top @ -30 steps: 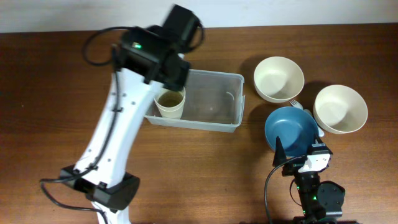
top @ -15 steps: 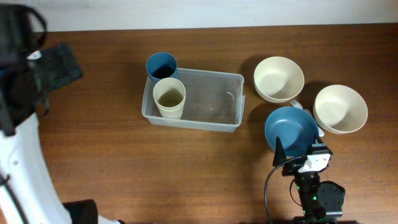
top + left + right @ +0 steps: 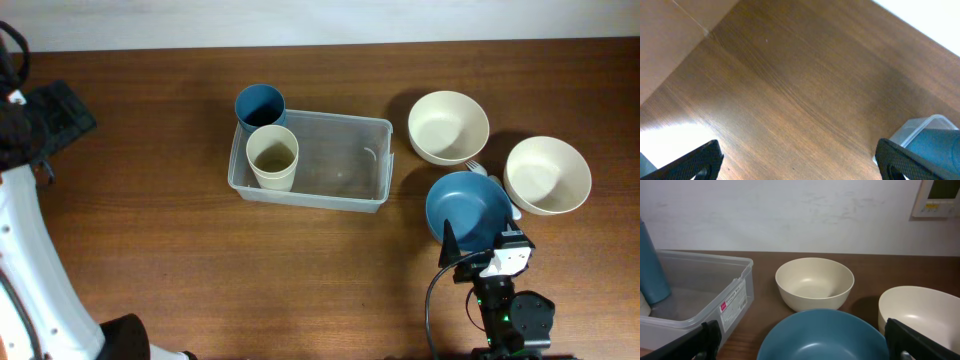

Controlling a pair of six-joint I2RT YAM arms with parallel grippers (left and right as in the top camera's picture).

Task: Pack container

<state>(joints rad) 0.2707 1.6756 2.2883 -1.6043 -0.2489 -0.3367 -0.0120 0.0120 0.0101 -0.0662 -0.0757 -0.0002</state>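
Wooden table (image 3: 150,250); container (image 3: 685,317) label (image 3: 732,306) illegible.

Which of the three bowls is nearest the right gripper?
The blue bowl, right in front of the right gripper; both cream bowls sit farther off.

The left arm (image 3: 25,240) is white with a black wrist block (image 3: 50,115); the right arm (image 3: 512,308) is black (green light (image 3: 504,319), looping cable (image 3: 430,300)).
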